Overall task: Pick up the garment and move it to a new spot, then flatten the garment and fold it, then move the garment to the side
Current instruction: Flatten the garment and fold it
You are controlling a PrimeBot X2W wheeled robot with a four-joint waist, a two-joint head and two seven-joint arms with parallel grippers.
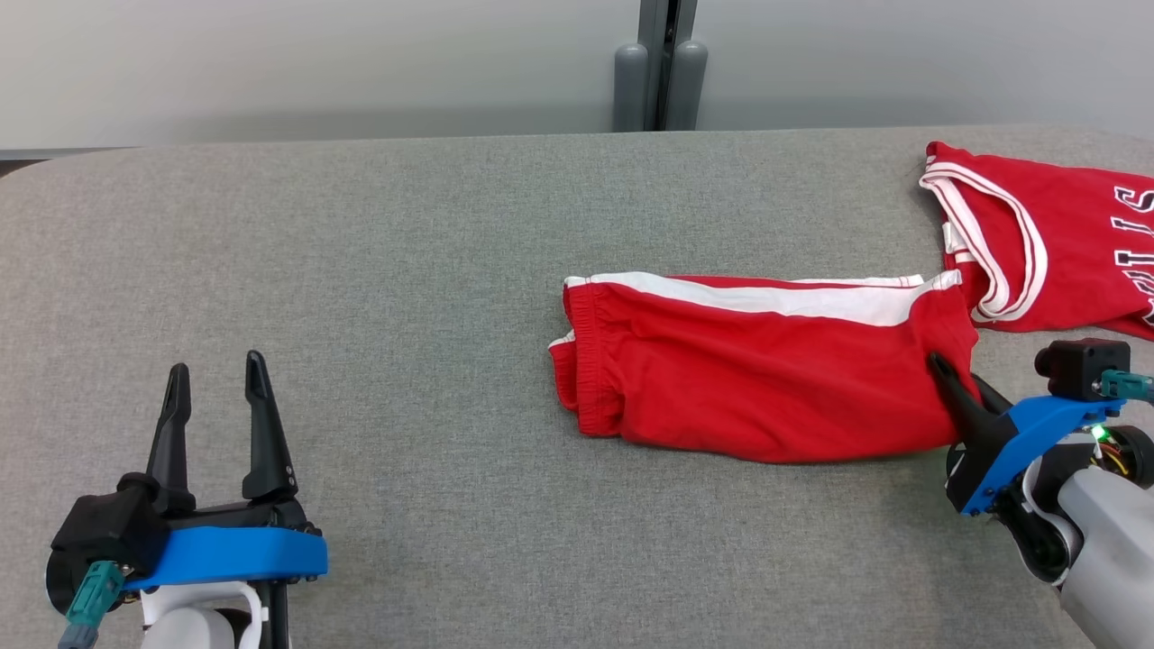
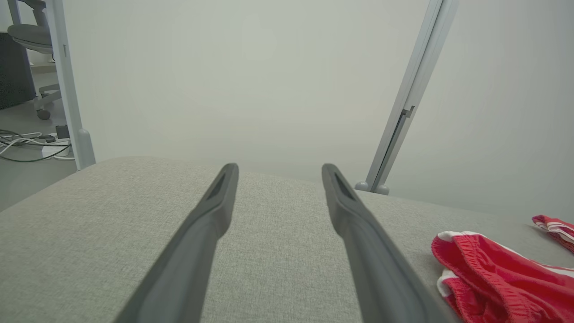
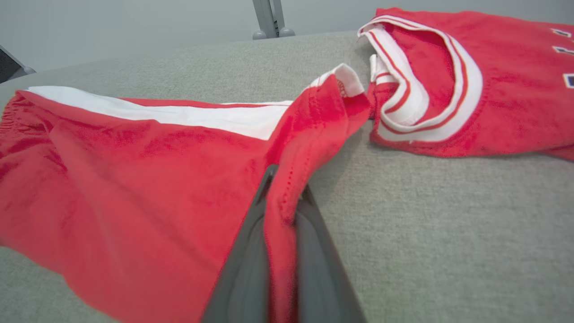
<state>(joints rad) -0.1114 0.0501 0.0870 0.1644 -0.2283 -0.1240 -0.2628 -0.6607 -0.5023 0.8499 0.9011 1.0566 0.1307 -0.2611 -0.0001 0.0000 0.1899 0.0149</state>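
Currently: right claw (image 1: pixel 956 383) clamped on hem of red shorts (image 1: pixel 757 370), left claw (image 1: pixel 216 379) idle

- Shorts lie on the bench (image 1: pixel 361 315), right of centre in the head view. They look folded once already, with the white side stripe along the far edge.
- The long axis runs left-right across the bench: waistband (image 1: pixel 586 361) at the robot-left end, hem (image 1: pixel 947 342) at the robot-right end.
- Right claw comes in from the hem end near the front corner, fingers pointing mostly across that axis, toward the back of the bench and somewhat left. So the whole garment stretches away from it to robot-left.
- Right wrist view: both fingers are closed, with a ridge of red fabric pinched between them. The cloth lifts well off the bench at the pinch.
- Left claw is spread wide and holds nothing. It sits over bare bench at the lower left, well apart from the waistband.
- The right arm is clearly the nearer one and already has the cloth.

My read: the folding doesn't look done, so this is probably another fold step. With a grip on one end only, any pull trails the waistband end behind it. The layers could slide apart or the fold could open.

In the way: red jersey (image 1: pixel 1046 243) at the far right of the bench. Its white-trimmed opening sits just beside the far hem corner of the shorts. I can't tell whether they touch or are barely apart. A pull to the right and away from the robot would run straight into it and likely drag it along.

Post (image 1: pixel 660 72) behind the bench is well off and not a factor.
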